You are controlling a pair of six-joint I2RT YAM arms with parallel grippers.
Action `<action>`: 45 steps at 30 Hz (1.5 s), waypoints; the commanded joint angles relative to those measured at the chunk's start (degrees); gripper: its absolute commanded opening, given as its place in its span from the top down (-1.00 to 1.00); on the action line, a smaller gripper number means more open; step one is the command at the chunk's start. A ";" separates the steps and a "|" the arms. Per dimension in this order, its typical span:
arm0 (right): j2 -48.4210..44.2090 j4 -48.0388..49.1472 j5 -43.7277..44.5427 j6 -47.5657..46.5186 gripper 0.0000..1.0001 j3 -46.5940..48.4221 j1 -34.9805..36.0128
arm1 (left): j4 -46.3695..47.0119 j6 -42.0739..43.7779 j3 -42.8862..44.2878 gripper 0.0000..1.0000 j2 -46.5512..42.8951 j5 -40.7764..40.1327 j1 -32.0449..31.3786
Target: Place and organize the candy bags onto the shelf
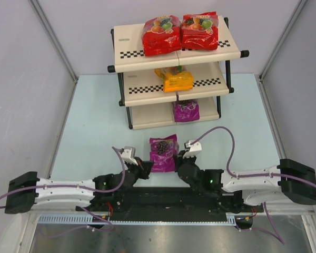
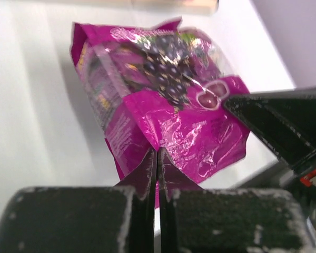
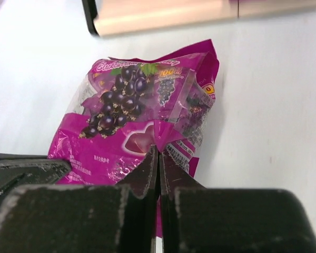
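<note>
The left pincer (image 2: 157,158) and right pincer (image 3: 158,154) each pinch one side edge of the glossy purple plastic candy bag (image 2: 163,95), which is held up off the table (image 1: 95,132) between them. The pick-up of the last bag seems in hand. Next, both should together carry it forward to the three-tier cream shelf with a black tube frame (image 1: 152,113) beyond.
</note>
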 commanded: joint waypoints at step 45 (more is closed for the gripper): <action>41.56 43.05 -41.08 -35.20 0.98 31.91 -42.10 | 33.17 23.11 34.17 1.00 48.48 35.96 48.50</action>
